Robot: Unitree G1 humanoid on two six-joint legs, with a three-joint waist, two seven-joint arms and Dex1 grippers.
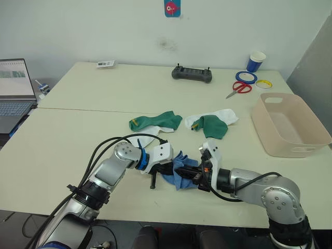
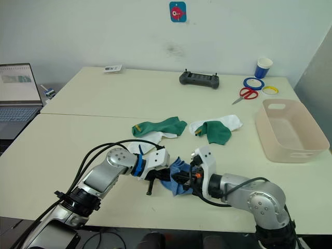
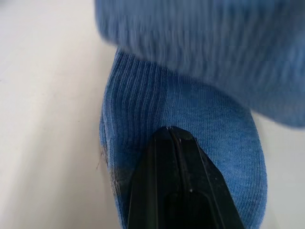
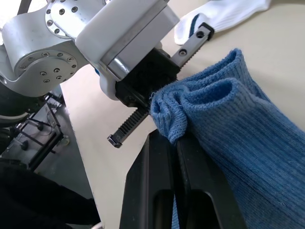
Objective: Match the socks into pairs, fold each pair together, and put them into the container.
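Nearest, at the front edge of the table (image 1: 78, 135): both grippers meeting over a bunched pair of light blue socks (image 1: 179, 174). Left gripper (image 1: 165, 168) pressed together on the blue fabric, black fingers (image 3: 178, 191) closed with ribbed cloth around the tips. Right gripper (image 1: 196, 175) likewise pinching the blue bundle from the opposite side, fingers (image 4: 162, 191) shut with the cuffs bulging just past them. Black cables looping over the left arm, partly covering a white sock (image 1: 136, 141) lying just behind it.

Farther back, mid-table: a dark green sock with a yellow mark (image 1: 155, 121) lying flat, and beside it a second green sock (image 1: 212, 126) resting on top of another white sock (image 1: 220, 115). To the right, the pale container (image 1: 290, 124), well apart from the socks.

Beyond, along the far side: red scissors (image 1: 238, 88), blue tape roll (image 1: 246, 77), yellow ring (image 1: 264, 83), blue paper cup (image 1: 256, 61), black controller (image 1: 192, 74), a small tag (image 1: 105, 64). At the far left, a laptop (image 1: 15, 88).
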